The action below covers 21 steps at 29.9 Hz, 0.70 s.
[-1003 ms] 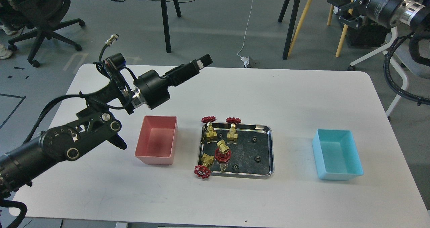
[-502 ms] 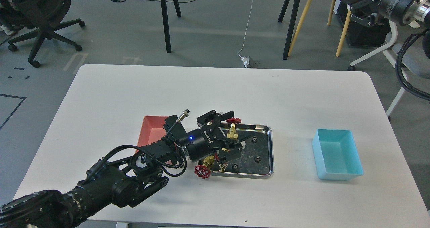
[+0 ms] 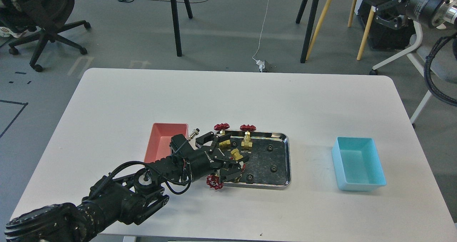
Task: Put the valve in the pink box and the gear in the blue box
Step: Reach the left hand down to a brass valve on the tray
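Left gripper (image 3: 222,155) reaches low over the near-left end of the steel tray (image 3: 282,156), its two black fingers spread apart around the cluster of valves there; I cannot tell whether either finger touches brass yet. Nothing is pinched, as far as the view shows. Right gripper (image 3: 383,10) hangs high at the far right edge, off the table and well apart from the work; it is dark and angled, its fingers spread open.

Under both, the white table (image 3: 250,95) carries everything. Just left of the left gripper, partly behind its wrist, sits the pink box (image 3: 162,142); what shows of its inside is bare. Far to the right of the gripper, beyond the tray, the blue box (image 3: 358,165) stands with nothing in it.

By my reading the task is at its very start: neither box has received anything, and the first pick is only being lined up.

Between the boxes, the tray holds all the parts. One valve (image 3: 236,154) lies between the spread fingers, and it looks like the target. Two more stand at the tray's far edge, just beyond the gripper, and a fourth pokes its red handwheel (image 3: 214,181) over the near rim, beneath the gripper. Right of the gripper, small black gears are scattered on the tray floor, one gear (image 3: 273,168) lying near the middle, untouched.
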{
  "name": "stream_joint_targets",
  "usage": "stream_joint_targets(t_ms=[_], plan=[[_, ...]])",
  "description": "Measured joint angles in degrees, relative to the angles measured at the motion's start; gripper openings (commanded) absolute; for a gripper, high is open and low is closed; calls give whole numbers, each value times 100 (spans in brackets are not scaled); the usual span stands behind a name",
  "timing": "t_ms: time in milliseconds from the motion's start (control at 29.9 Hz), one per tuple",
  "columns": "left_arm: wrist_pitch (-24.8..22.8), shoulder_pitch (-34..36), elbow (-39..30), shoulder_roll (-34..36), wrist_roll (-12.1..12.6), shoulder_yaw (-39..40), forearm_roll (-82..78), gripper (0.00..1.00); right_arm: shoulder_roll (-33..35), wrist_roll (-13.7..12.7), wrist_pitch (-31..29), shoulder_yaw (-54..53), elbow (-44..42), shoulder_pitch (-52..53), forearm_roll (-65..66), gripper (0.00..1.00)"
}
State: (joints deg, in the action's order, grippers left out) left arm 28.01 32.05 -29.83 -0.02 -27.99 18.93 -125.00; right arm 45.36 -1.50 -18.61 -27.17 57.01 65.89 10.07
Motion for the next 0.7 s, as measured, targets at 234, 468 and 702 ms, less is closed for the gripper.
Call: stream_joint_targets(t_ms=[234, 468, 702], plan=[[0, -57, 2, 2, 0, -124, 0, 100, -7, 0, -7, 9, -6, -6, 5, 100], [0, -57, 12, 3, 0, -104, 0, 84, -9, 0, -11, 10, -6, -27, 5, 100], [0, -49, 7, 2, 0, -125, 0, 55, -24, 0, -12, 10, -6, -32, 179, 100]])
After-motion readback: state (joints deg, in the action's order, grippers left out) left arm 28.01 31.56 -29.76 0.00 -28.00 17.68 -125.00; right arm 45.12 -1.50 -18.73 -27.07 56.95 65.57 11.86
